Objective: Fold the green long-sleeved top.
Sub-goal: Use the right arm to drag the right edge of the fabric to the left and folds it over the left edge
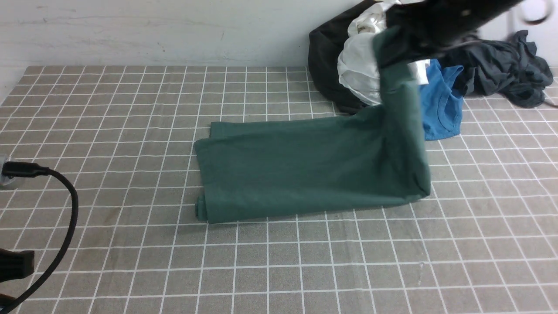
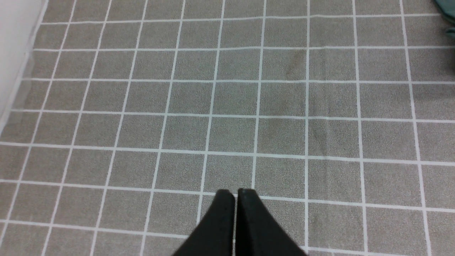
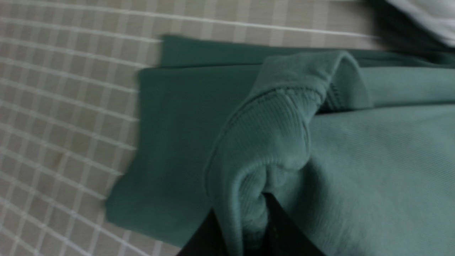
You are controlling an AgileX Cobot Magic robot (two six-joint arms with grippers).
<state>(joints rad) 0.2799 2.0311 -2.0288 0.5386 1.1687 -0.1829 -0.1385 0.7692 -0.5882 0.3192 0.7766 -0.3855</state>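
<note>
The green long-sleeved top lies folded into a long band across the middle of the checked tablecloth. Its right end is lifted off the table and hangs from my right gripper, which is high at the back right and blurred. In the right wrist view the black fingers are shut on the top's ribbed edge, with the flat folded part below. My left gripper is shut and empty over bare cloth, far to the left of the top; only a green corner shows there.
A heap of clothes lies at the back right: a black garment, a white one, a bright blue top and a dark grey garment. A black cable curves along the left edge. The wall runs behind the table.
</note>
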